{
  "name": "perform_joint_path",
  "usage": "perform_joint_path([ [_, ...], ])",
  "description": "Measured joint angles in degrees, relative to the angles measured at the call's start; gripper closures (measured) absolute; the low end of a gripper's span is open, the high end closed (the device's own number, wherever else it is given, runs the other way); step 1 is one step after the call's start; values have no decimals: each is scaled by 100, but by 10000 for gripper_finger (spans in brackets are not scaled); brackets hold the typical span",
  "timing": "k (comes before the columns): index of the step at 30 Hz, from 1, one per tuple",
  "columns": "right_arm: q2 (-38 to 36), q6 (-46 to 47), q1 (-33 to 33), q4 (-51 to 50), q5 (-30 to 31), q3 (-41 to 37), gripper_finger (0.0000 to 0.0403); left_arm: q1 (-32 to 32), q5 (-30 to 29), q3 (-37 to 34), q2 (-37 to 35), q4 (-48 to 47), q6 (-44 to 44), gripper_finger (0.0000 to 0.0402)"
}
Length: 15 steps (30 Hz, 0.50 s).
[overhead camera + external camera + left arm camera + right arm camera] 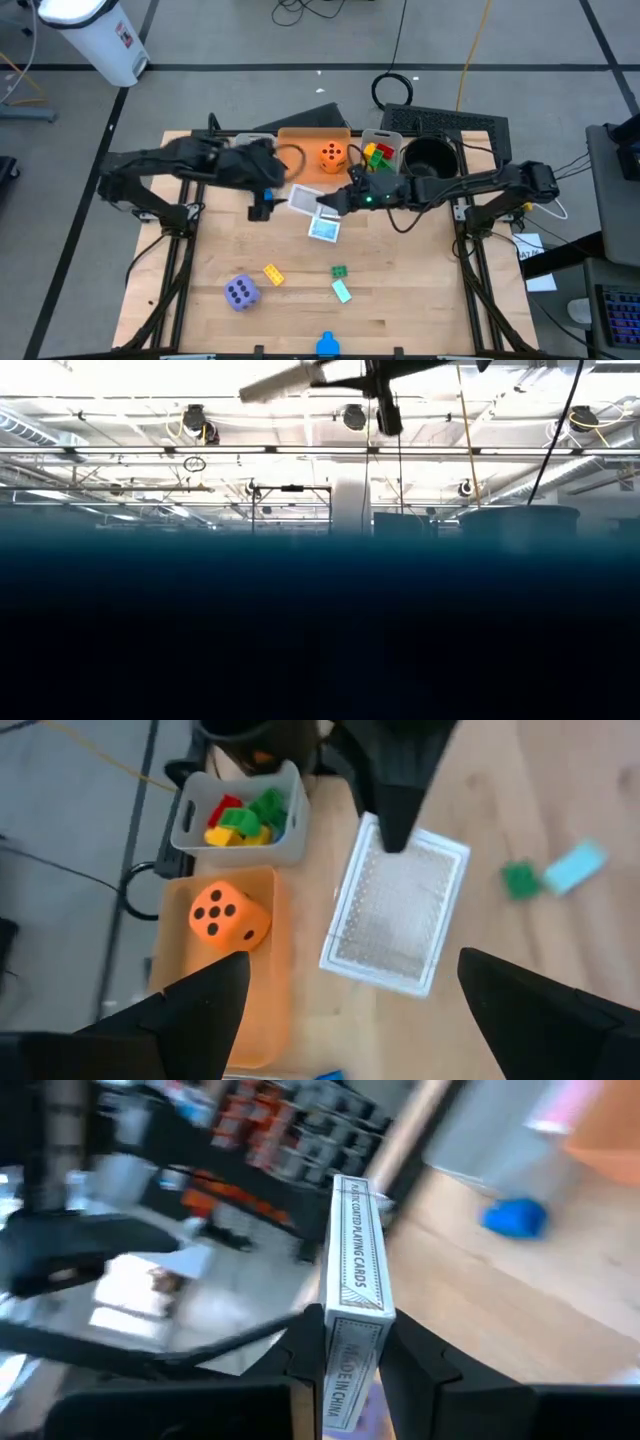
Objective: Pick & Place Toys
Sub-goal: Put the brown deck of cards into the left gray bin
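Currently, a box of playing cards [352, 1295] is held clamped edge-on between the jaws of the right gripper [330, 203], lifted above the middle of the bench [420, 290]; in the left wrist view the same box [395, 905] is seen flat-on with the right arm's fingers [395, 790] closed on its far end. The left gripper [262, 200] is held just beside it, over the bench near the orange bin [305, 150], with its jaws spread apart and nothing between them. 1 orange die [332, 154] is seen resting inside the orange bin, and red, yellow and green bricks [240, 815] are piled in the grey bin [190, 825] next to it, beside the black bowl [430, 155]. A card [324, 229] lies flat on the bench below the held box. Nearer the front edge, the purple die [241, 292], a yellow brick [272, 273], a green brick [339, 271] and a pale teal brick [342, 291] are scattered apart from one another, and a blue object [326, 346] sits at the bench's front edge. Little of the bench is shown in the low view.
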Motion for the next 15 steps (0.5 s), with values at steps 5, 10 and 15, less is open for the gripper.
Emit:
perform_joint_path([
  [5,-224,-276,-5,622,-149,15,352,130,216,0,-588,80,-1051,37],
  [10,-620,-494,-5,682,-128,16,352,488,198,-3,-1077,134,-2077,37],
  [15,-934,-827,87,672,-83,9,353,1028,748,-4,-1264,406,-3122,37],
])
